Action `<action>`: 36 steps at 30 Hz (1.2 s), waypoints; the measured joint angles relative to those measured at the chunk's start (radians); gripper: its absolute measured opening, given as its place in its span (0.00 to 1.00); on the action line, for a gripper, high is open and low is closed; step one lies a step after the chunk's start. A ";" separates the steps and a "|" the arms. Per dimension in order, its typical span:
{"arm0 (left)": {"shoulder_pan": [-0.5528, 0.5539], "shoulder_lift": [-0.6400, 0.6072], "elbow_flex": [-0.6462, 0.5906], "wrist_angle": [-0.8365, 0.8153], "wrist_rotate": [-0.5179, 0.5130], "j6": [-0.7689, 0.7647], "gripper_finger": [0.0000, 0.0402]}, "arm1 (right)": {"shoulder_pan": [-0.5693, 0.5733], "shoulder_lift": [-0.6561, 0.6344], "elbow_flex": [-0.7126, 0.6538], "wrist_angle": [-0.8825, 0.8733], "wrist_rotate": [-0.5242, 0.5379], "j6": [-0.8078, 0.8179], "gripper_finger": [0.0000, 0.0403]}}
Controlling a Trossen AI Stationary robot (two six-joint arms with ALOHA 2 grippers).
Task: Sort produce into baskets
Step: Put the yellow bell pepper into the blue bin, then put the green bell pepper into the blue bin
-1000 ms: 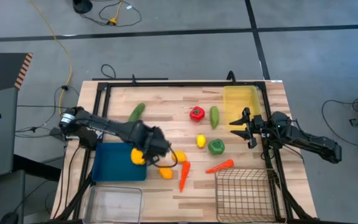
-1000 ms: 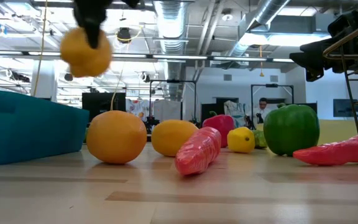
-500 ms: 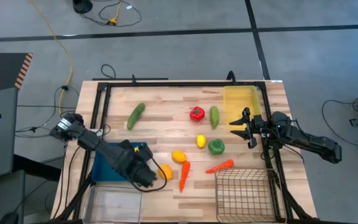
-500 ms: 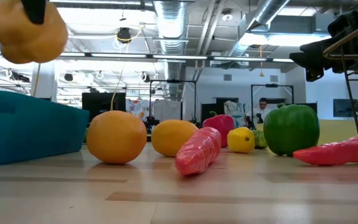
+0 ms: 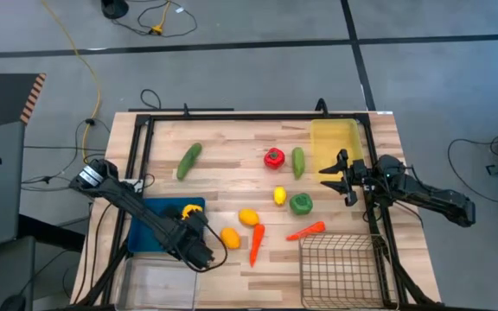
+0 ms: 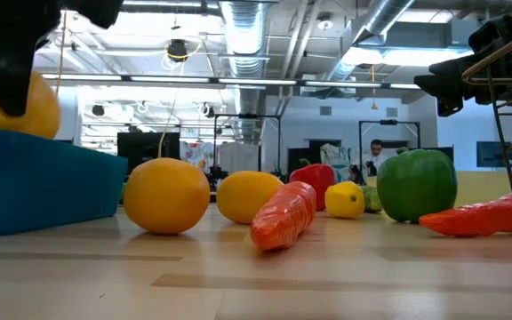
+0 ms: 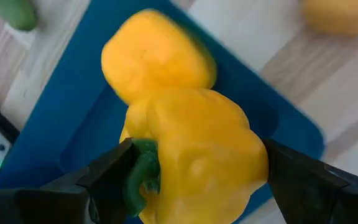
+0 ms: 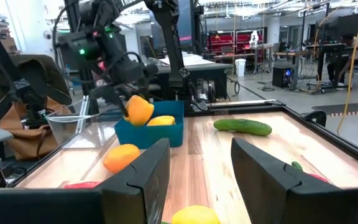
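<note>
Left pincer (image 7: 197, 180) grips yellow pepper (image 7: 194, 155) above blue tray (image 7: 67, 124); right pincer (image 5: 334, 172) part-open, empty, beside yellow tray (image 5: 335, 138).

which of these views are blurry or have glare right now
Left wrist view: the held yellow bell pepper fills the picture, soft and close. Low view: bright ceiling lights glare behind, the dark left gripper blocks a corner. High view: even light, sharp.

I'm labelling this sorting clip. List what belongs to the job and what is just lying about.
Job:
left gripper holding yellow pepper over blue tray
carrots
cucumbers
wire basket
yellow tray

Lying about:
yellow cable on the floor
bag behind the table
</note>
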 joint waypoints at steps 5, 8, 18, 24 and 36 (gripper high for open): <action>0.002 0.000 -0.040 0.010 0.030 -0.047 0.80 | 0.000 0.000 0.000 0.000 0.000 0.000 0.49; 0.008 0.000 -0.047 0.013 0.058 -0.066 0.82 | 0.000 0.000 0.000 0.000 0.000 0.003 0.49; 0.046 0.000 -0.047 0.031 0.132 0.008 0.90 | 0.000 0.000 0.000 0.001 0.000 0.003 0.49; 0.067 0.000 -0.047 0.052 0.131 0.057 0.98 | 0.000 0.000 0.000 0.006 0.000 0.003 0.49; 0.078 -0.056 -0.047 0.029 0.002 0.085 0.98 | 0.000 0.014 0.042 0.007 0.044 0.095 0.56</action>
